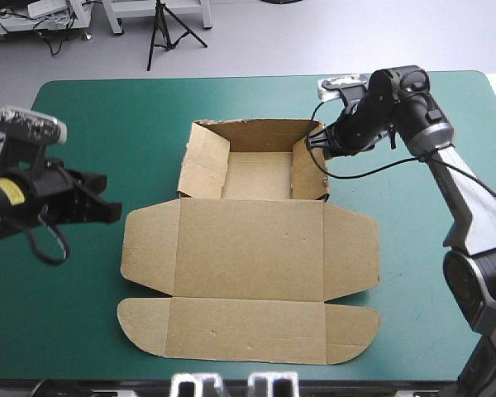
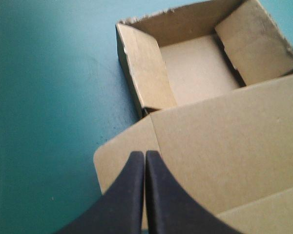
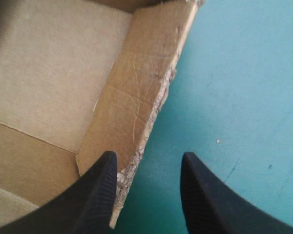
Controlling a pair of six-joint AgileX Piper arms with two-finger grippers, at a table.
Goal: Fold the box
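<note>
High view: the brown cardboard box (image 1: pixel 248 248) sits in the middle of the teal-green surface (image 1: pixel 83 331). Its tray (image 1: pixel 256 175), walls up, is at the 12 o'clock end, and the lid (image 1: pixel 248 327) lies flat toward 6 o'clock with its rounded flaps spread out. The left hand (image 1: pixel 107 211) hangs at the box's 9 o'clock, just off the board. The right hand (image 1: pixel 312 142) is right at the tray's 3 o'clock wall.

Left wrist view: the black fingers (image 2: pixel 132 195) are closed into one pointed arch, empty, with the tip over the corner of the lid's side flap and the tray ahead.

Right wrist view: the fingers are spread apart and hold nothing. One is over the wall's ragged top edge, the other over bare cover outside the tray.
</note>
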